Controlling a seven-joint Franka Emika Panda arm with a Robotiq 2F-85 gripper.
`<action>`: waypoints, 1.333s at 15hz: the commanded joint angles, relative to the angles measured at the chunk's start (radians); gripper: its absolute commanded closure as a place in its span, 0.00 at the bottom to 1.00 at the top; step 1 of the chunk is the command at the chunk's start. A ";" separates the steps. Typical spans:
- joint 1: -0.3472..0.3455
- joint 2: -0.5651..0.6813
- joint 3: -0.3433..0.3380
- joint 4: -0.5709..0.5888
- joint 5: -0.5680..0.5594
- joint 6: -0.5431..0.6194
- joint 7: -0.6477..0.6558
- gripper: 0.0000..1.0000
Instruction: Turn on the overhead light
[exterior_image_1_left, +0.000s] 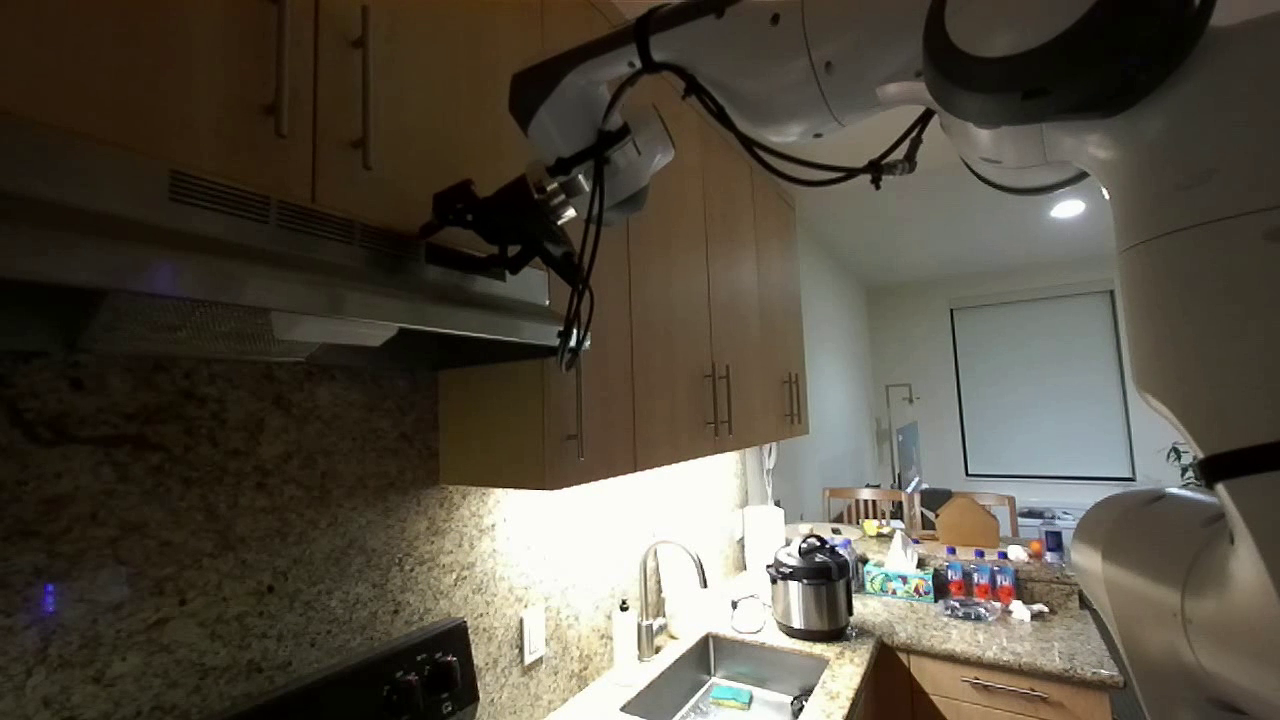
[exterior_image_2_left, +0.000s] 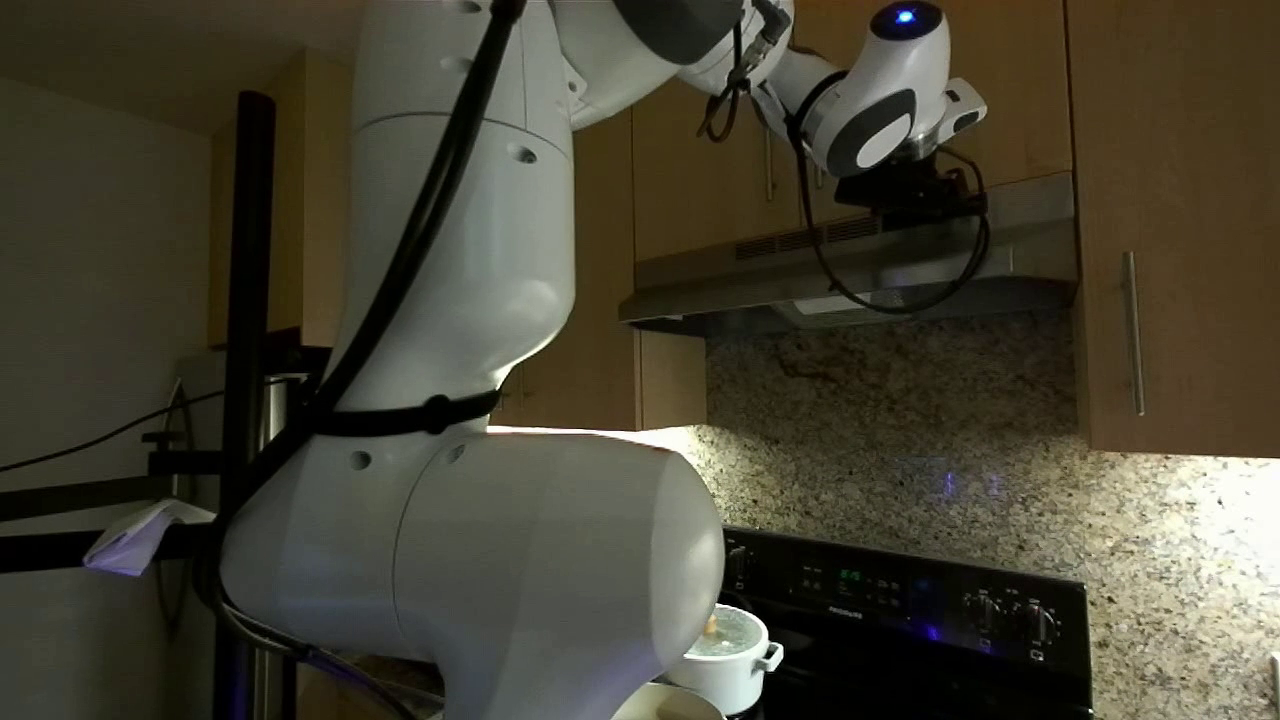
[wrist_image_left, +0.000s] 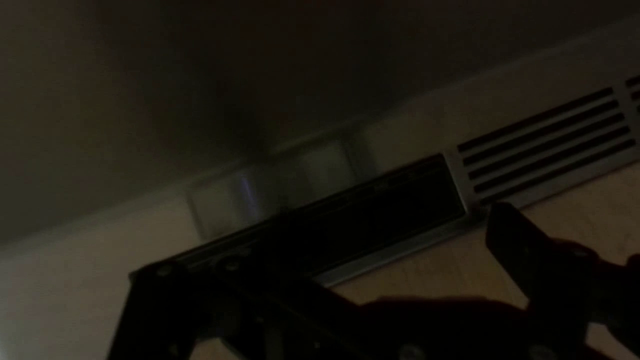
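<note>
The steel range hood (exterior_image_1_left: 200, 255) hangs under the wooden cabinets; it also shows in an exterior view (exterior_image_2_left: 960, 255). A pale light cover (exterior_image_1_left: 335, 328) is set in its underside and does not glow; it also shows in an exterior view (exterior_image_2_left: 835, 303). A black control strip (wrist_image_left: 380, 215) on the hood's front face shows in the wrist view; its switches are too dark to make out. My black gripper (exterior_image_1_left: 455, 245) is at the hood front by this strip. In the wrist view my gripper (wrist_image_left: 390, 225) has its fingers apart with nothing between them. I cannot tell whether a fingertip touches the strip.
Vent slots (wrist_image_left: 545, 145) lie beside the strip. Cabinet doors with bar handles (exterior_image_1_left: 365, 90) stand just above the hood. A cable loop (exterior_image_1_left: 580, 320) hangs from the wrist near the hood edge. The stove (exterior_image_2_left: 900, 610) with a white pot (exterior_image_2_left: 725, 675) is below.
</note>
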 joint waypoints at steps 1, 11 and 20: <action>0.006 0.023 0.005 0.021 0.019 -0.040 0.006 0.00; 0.007 0.038 0.010 0.045 0.009 -0.026 -0.004 0.00; -0.201 -0.026 0.255 -0.019 -0.178 0.006 0.077 0.00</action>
